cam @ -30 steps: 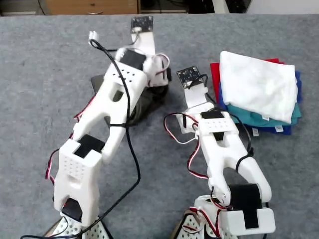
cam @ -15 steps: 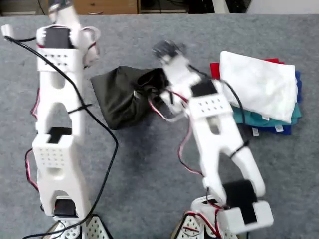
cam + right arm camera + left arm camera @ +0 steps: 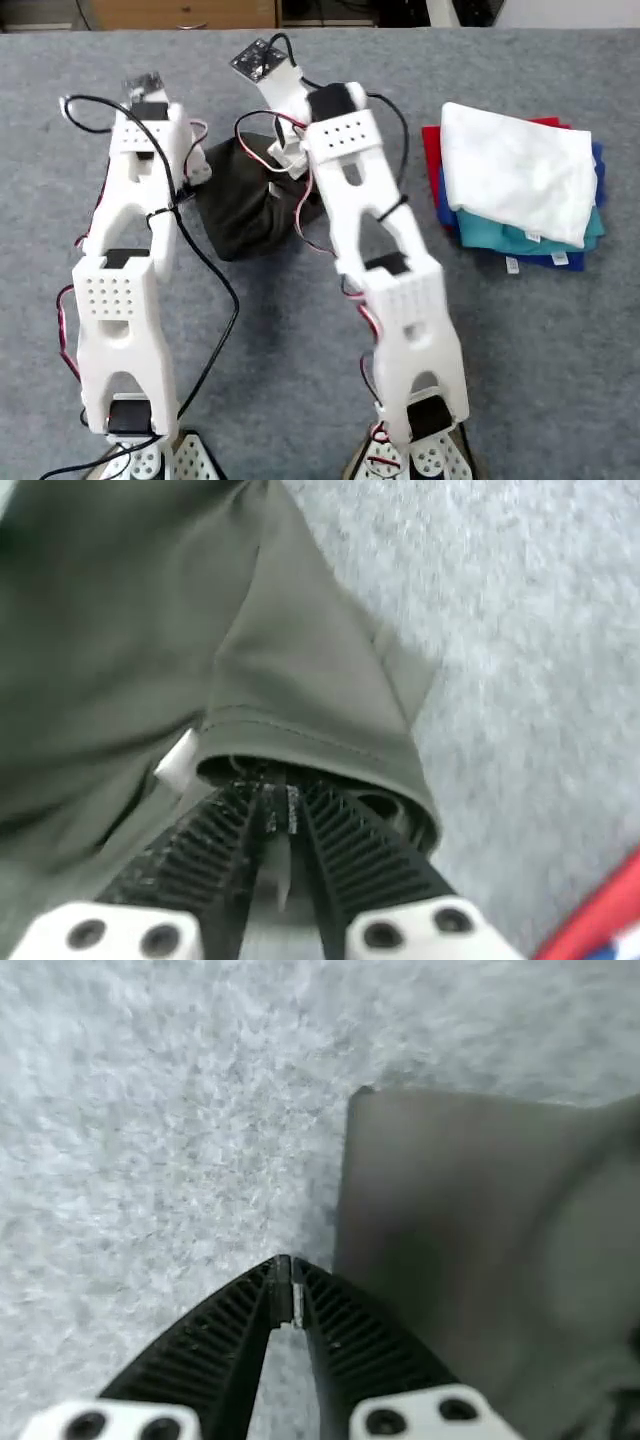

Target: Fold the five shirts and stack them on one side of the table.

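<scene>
Crumpled dark olive fabric shirt (image 3: 240,205) lies upper centre of the high view, between both arms. Right end effector (image 3: 278,805) looks pinched on its hem. Left end effector (image 3: 290,1272) is pressed together and empty, just off the shirt's left edge, so the right is nearer.

- Dark olive shirt (image 3: 245,205), crumpled, hem pinched in the right gripper (image 3: 272,810), straight edge just beside the left gripper (image 3: 290,1295).
- 4 folded shirts (image 3: 515,185) stacked, white topmost, well apart from both.

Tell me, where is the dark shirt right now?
The dark shirt lies bunched on the grey table between the two arms in the high view, left of the folded stack; the right hand pinches its edge.
</scene>
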Robot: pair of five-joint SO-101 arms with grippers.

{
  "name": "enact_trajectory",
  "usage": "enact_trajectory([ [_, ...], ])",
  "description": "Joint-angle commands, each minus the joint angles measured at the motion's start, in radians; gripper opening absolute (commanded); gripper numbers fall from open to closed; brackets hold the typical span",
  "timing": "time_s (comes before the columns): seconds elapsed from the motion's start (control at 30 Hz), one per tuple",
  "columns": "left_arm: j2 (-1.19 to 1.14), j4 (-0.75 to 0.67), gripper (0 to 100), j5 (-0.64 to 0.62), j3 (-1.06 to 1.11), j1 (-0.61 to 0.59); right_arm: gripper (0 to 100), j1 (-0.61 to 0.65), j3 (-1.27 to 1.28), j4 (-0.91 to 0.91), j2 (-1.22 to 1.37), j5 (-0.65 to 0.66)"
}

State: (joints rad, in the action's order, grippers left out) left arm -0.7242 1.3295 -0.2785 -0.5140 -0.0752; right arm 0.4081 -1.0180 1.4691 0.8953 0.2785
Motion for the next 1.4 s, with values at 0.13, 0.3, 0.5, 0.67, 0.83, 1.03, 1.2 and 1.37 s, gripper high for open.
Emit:
enact_trajectory([
  [0.13, 0.068, -0.112, 2, 0.014, 0.103, -0.011, 0.2, -0.159, -0.611, -0.11, 0.406, -0.015],
  [0.3, 0.076, -0.155, 2, 0.025, 0.138, 0.029, 0.2, -0.2, -0.644, -0.167, 0.397, -0.014],
  [0.5, 0.076, -0.157, 2, 0.025, 0.138, 0.029, 0.2, -0.202, -0.651, -0.169, 0.283, -0.014],
  [0.67, 0.076, -0.155, 2, 0.025, 0.138, 0.023, 0.3, -0.125, -0.644, 0.015, 0.148, -0.012],
  [0.83, 0.076, -0.155, 2, 0.025, 0.138, 0.023, 0.5, -0.005, -0.634, 0.025, 0.154, 0.064],
  [1.03, 0.076, -0.153, 2, 0.025, 0.141, -0.008, 0.3, 0.041, -0.521, -0.199, 0.311, 0.092],
  [1.2, 0.076, -0.14, 2, 0.023, 0.138, -0.037, 0.3, 0.024, -0.504, -0.181, 0.358, 0.097],
  [1.37, 0.076, -0.135, 2, 0.023, 0.138, -0.029, 0.3, -0.024, -0.499, -0.043, 0.414, 0.1],
])
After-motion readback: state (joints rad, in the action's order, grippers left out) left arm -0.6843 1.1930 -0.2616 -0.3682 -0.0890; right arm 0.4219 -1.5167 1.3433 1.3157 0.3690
